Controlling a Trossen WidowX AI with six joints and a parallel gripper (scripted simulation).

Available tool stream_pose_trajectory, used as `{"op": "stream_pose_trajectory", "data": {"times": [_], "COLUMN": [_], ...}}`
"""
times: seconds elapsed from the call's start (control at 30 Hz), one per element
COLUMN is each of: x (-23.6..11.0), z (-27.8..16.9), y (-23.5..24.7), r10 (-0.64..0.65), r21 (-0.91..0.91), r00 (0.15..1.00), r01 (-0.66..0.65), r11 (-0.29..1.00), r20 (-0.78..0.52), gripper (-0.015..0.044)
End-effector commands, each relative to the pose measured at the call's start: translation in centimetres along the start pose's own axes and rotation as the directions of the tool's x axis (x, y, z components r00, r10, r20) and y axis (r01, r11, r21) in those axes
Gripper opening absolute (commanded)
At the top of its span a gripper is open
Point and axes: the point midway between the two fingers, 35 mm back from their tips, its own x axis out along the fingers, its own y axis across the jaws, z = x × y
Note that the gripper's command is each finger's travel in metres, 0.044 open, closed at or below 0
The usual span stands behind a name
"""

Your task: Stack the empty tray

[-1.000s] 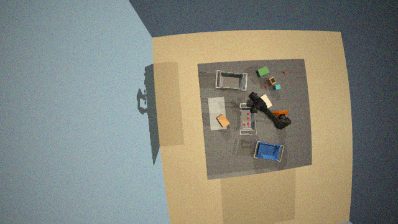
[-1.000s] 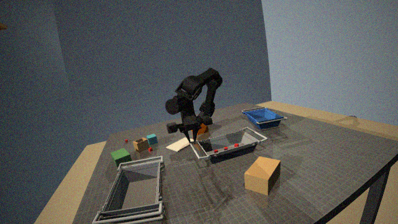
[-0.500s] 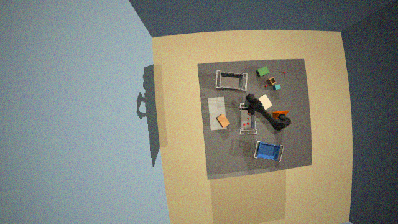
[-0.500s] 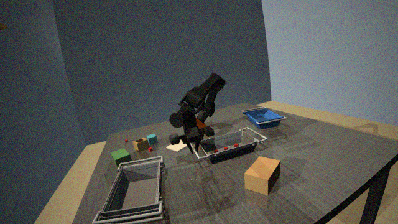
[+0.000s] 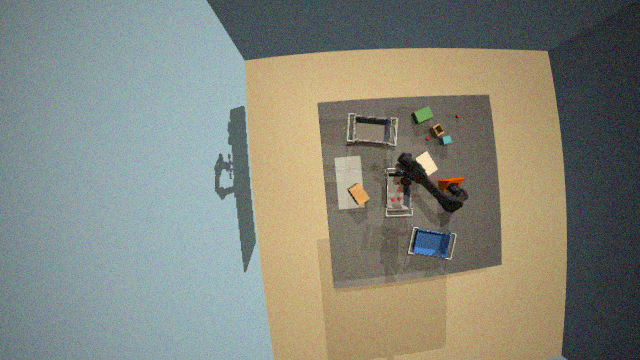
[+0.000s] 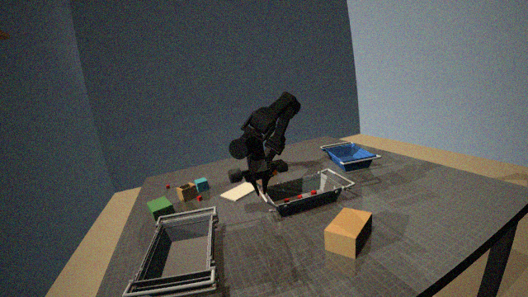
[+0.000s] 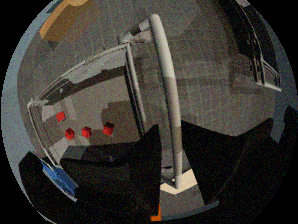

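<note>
The loaded tray [image 5: 399, 206] [image 6: 307, 202] stands mid-table with small red blocks [image 5: 396, 195] [image 6: 299, 196] [image 7: 85, 131] inside. Its far wire bar [image 5: 399, 214] [image 6: 341, 176] is swung out over the end. The near wire bar [image 7: 166, 96] rises right in front of my fingers in the wrist view. My gripper [image 5: 400, 176] [image 6: 261, 189] [image 7: 168, 127] is low at this end of the tray, fingers nearly together with nothing held. An empty grey tray [image 5: 372, 119] [image 6: 173, 285] lies apart toward the table's corner. An empty blue tray [image 5: 431, 242] [image 6: 350, 154] lies beyond the other end.
A tan box [image 5: 359, 194] [image 6: 347, 231] stands beside the loaded tray. A cream card [image 5: 426, 162] [image 6: 238, 191], green block [image 5: 423, 114] [image 6: 160, 206], small brown box [image 5: 437, 130] [image 6: 186, 191] and teal cube [image 5: 445, 140] [image 6: 201, 184] lie near the arm.
</note>
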Motion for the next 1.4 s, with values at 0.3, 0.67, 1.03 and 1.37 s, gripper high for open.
{"op": "stream_pose_trajectory", "data": {"times": [0.3, 0.67, 1.03, 1.37], "x": [1.3, -1.5, -2.1, -2.1], "z": [0.2, 0.3, 0.3, 0.3], "y": [5.4, 5.3, 5.3, 5.3], "r10": [0.013, 0.011, 0.014, 0.014], "r21": [-0.007, -0.007, -0.005, -0.005], "r00": [1.000, 1.000, 1.000, 1.000], "r01": [-0.013, -0.011, -0.014, -0.014], "r11": [1.000, 1.000, 1.000, 1.000], "r20": [-0.002, -0.002, 0.003, 0.003], "gripper": [0.0082, 0.0082, 0.0082, 0.0082]}}
